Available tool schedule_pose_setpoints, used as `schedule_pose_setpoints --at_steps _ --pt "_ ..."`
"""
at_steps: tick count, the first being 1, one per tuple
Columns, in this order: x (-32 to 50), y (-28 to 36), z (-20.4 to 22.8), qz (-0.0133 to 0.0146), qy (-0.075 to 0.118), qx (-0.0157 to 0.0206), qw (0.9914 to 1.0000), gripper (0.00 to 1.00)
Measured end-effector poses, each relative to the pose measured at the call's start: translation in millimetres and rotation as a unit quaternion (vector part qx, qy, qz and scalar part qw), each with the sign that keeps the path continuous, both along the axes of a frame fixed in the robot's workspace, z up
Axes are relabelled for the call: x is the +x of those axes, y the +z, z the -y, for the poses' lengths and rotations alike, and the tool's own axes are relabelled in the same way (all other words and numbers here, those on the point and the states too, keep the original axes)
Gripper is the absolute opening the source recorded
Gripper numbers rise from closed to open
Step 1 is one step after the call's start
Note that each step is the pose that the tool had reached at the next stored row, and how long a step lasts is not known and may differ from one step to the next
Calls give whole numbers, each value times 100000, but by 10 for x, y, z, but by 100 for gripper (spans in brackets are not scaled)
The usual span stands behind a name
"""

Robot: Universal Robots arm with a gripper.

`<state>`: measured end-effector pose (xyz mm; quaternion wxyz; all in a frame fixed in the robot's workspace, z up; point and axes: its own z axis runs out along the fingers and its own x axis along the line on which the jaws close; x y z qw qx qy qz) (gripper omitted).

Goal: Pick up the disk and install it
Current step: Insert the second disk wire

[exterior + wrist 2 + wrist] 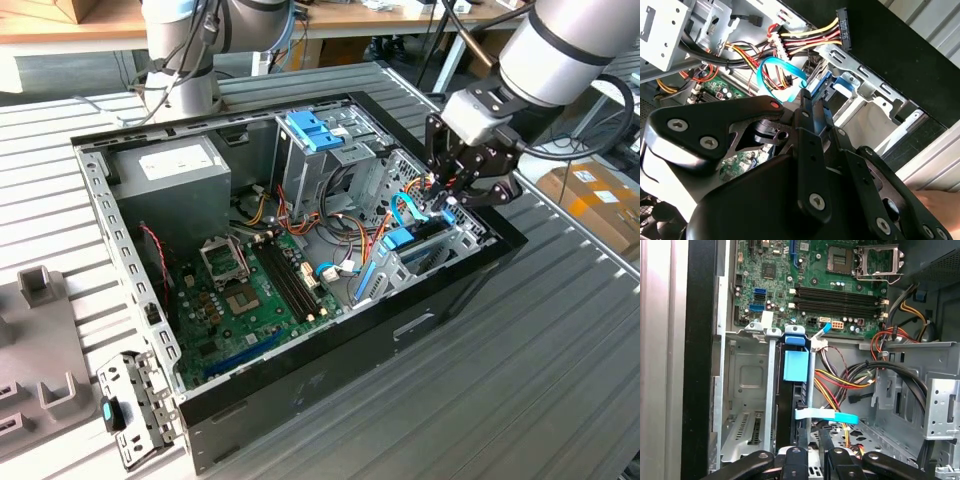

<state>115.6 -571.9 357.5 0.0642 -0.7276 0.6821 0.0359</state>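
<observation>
Disk (792,390) stands on edge in the drive bay (747,390) slot at the case (330,360) corner on the exterior view's right, light-blue carrier rail (398,240) up; dark body mostly sunk between the bay's metal walls, blue tab visible in second wrist view (840,85)

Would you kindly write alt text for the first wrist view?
The tool hangs over an open computer case, its fingers beside the disk, which stands on edge in a grey metal drive cage. Beyond lie a green motherboard and bundled coloured cables.
</observation>
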Motion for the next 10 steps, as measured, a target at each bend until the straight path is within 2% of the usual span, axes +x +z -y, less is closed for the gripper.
schedule_pose_setpoints --at_steps 3,10 --pt "5 37 -5 1 1136 5 99994 24" --pt "49 41 -6 4 4094 -3 99916 24"
